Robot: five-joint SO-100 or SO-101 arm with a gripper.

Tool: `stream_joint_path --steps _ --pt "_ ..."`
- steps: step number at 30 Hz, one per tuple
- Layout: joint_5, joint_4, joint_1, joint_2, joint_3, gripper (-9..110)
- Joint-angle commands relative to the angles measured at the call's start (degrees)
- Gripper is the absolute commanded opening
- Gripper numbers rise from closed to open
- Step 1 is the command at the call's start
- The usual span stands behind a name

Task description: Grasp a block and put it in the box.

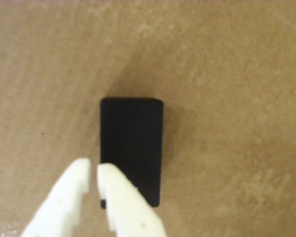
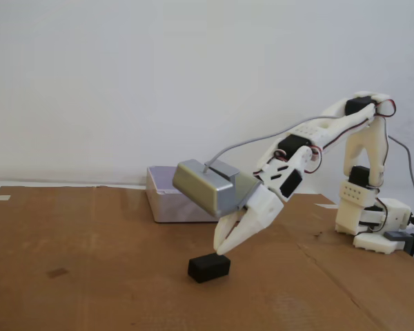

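Two white fingers of the gripper point(image 1: 93, 170) sit nearly pressed together above the block point(image 1: 131, 148), so I judge they must spread wider to straddle it.

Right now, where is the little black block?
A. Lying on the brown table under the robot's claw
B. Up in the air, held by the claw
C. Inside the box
A: in the fixed view the block lies on the table, just beneath the gripper, while the box sits farther back.
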Motion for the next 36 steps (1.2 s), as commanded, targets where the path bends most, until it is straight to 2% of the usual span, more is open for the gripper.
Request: stream_joint_path --steps 1,24,36 --pt "-0.18 -2.37 0.79 3.08 -6.68 0" --pt "-0.18 -2.29 3.69 3.34 -7.91 1" --pt "0.18 -2.2 2.37 3.34 -8.0 36"
